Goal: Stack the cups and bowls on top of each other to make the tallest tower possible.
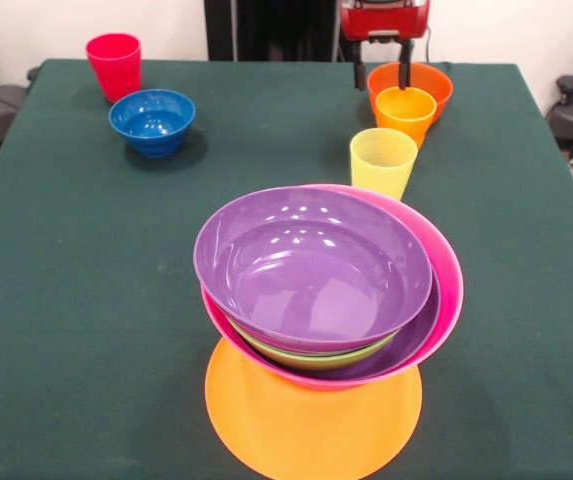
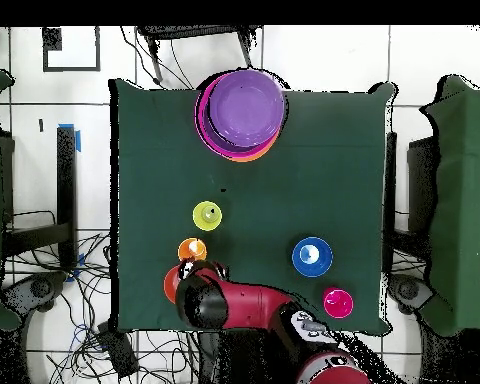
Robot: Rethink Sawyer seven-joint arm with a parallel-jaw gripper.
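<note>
The tower stands near the table's front edge: an upturned orange bowl [image 1: 311, 425] as base, then a pink bowl [image 1: 448, 290], a green one [image 1: 311, 355] and purple bowls, the top purple one [image 1: 311, 265] open side up. From above the tower [image 2: 242, 110] shows at the table's far edge. A translucent yellow cup [image 1: 383, 160] [image 2: 207, 215] stands alone. Beyond it an orange-yellow cup [image 1: 405, 113] [image 2: 192, 250] stands against the red-orange bowl [image 1: 428, 80] [image 2: 170, 285]. My gripper [image 1: 381, 80] [image 2: 191, 272] hangs open at that bowl's near left side, holding nothing. The blue bowl [image 1: 152, 120] [image 2: 311, 256] and red cup [image 1: 114, 65] [image 2: 337, 302] stand apart.
All of it rests on a dark green tablecloth [image 1: 76, 300]. In the overhead view the red arm [image 2: 249, 305] covers part of the red-orange bowl. Cables [image 2: 94, 330] lie on the floor beside the table, and dark furniture stands at both sides.
</note>
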